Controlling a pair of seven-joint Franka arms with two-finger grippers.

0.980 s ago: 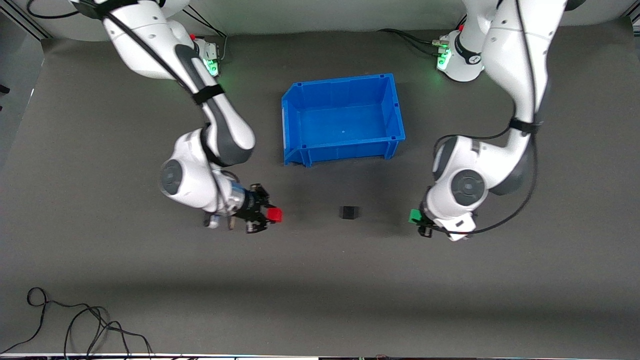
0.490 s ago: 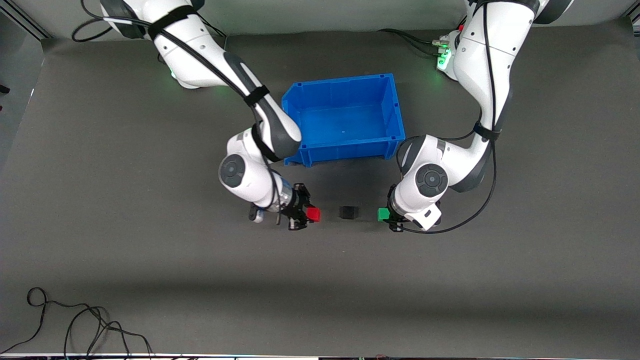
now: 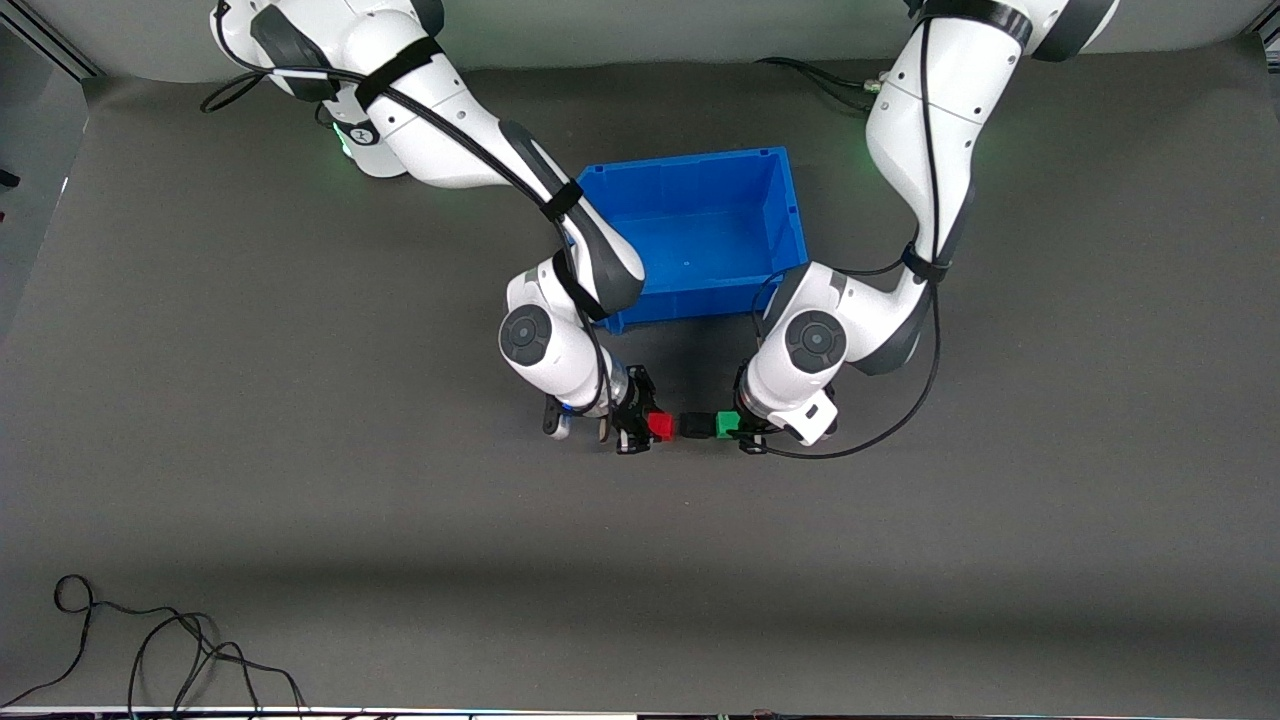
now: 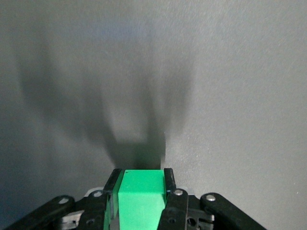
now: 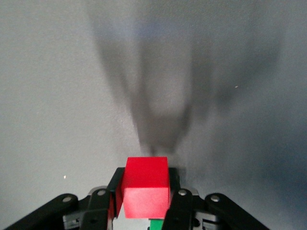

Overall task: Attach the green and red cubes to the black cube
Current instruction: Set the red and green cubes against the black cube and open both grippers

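Three smooth cubes in row: red cube (image 3: 660,426), black cube (image 3: 696,426), green cube (image 3: 727,424).

Small matte black plastic cube (image 3: 697,426) sits just below frame centre; bright red plastic cube (image 3: 660,427) and bright green plastic cube (image 3: 727,424) flank it, only the green one seemingly touching.

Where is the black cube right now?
In the front view the black cube sits on the table nearer the camera than the blue bin, between the red cube and the green cube, each held in a gripper.
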